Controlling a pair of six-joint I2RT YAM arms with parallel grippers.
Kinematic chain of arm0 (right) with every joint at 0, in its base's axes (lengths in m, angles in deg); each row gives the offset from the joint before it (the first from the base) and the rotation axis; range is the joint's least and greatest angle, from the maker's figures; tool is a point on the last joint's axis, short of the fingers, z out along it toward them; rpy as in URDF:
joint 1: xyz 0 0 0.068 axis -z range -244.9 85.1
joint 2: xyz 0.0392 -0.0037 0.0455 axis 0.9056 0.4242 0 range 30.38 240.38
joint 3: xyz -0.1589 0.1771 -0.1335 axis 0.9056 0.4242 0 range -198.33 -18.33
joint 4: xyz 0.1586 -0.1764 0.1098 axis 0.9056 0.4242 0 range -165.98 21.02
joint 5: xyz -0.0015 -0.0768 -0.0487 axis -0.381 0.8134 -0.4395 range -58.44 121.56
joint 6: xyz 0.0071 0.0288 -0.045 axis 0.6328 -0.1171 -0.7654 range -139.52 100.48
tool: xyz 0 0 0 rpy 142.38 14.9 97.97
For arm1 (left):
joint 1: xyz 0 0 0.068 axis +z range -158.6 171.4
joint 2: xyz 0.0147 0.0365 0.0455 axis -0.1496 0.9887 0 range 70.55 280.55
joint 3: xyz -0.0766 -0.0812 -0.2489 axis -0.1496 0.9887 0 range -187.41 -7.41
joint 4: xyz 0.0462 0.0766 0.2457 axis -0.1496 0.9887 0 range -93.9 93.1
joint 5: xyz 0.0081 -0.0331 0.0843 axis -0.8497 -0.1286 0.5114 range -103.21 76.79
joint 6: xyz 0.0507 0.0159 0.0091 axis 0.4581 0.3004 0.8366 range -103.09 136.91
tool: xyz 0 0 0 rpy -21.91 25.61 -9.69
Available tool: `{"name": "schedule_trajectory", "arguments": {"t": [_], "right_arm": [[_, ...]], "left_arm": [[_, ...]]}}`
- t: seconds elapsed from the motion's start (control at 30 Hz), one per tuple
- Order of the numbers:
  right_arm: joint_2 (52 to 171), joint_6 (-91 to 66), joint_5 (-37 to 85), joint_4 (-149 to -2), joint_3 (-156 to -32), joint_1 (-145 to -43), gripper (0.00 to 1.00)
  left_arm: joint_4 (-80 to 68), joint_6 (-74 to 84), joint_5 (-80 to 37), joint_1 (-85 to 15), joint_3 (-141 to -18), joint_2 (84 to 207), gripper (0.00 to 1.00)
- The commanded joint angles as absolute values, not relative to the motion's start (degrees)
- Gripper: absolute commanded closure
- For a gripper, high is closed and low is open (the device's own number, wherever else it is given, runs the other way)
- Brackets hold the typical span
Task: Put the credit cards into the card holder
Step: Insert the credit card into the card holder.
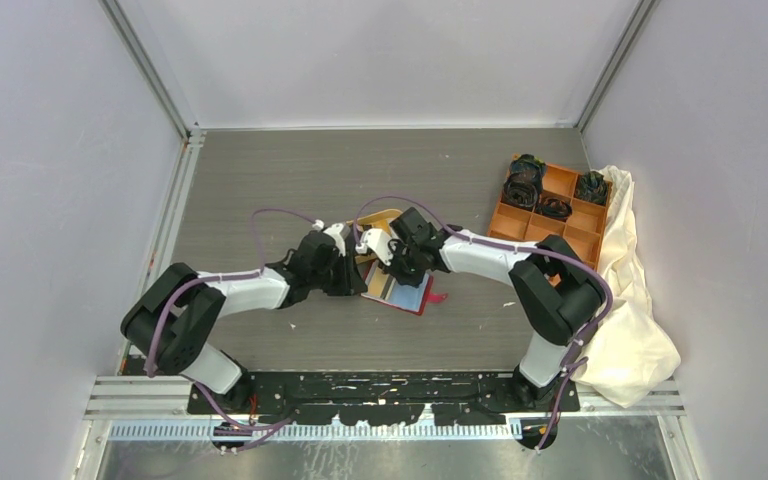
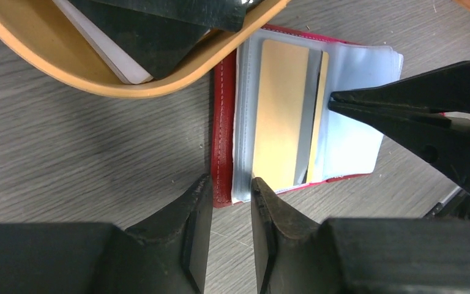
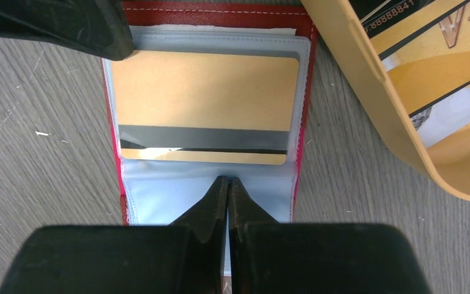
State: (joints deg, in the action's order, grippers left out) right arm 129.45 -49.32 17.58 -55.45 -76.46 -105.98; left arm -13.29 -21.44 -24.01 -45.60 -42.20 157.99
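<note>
The card holder [image 1: 405,293], a red wallet, lies open on the table between both arms. A yellowish credit card [image 3: 205,92] with a grey stripe sits inside its clear sleeve [image 2: 355,141]. My right gripper [image 3: 227,179] is shut, its tips resting on the sleeve just below that card. My left gripper [image 2: 231,184] stands open by a narrow gap, its tips on either side of the wallet's red spine corner [image 2: 222,177]. More credit cards, black [image 2: 153,37] and whitish [image 2: 107,55], lie in the orange oval tray [image 2: 159,86], right beside the wallet.
The tray's rim [image 3: 355,79] nearly touches the wallet's edge. An orange compartment box [image 1: 550,205] with black coiled bands stands at the back right. A cream cloth [image 1: 630,300] is bunched along the right wall.
</note>
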Motion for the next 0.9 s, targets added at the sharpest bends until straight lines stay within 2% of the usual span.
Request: {"name": "schedule_trajectory", "arguments": {"t": [0.0,0.6,0.87], "right_arm": [[130.6,-47.2,19.8,-58.4,-78.6,-107.1,0.93],[131.5,-43.9,11.2,-54.4,-81.3,-107.6,0.88],[130.1,-43.0,5.7,-51.8,-82.6,-106.2,0.84]], "left_arm": [[-16.9,-21.4,-28.3,-45.4,-40.8,157.7,0.71],[-19.5,-24.6,-29.2,-47.9,-35.3,152.1,0.72],[-14.8,-23.4,-24.5,-47.8,-34.6,145.9,0.66]]}}
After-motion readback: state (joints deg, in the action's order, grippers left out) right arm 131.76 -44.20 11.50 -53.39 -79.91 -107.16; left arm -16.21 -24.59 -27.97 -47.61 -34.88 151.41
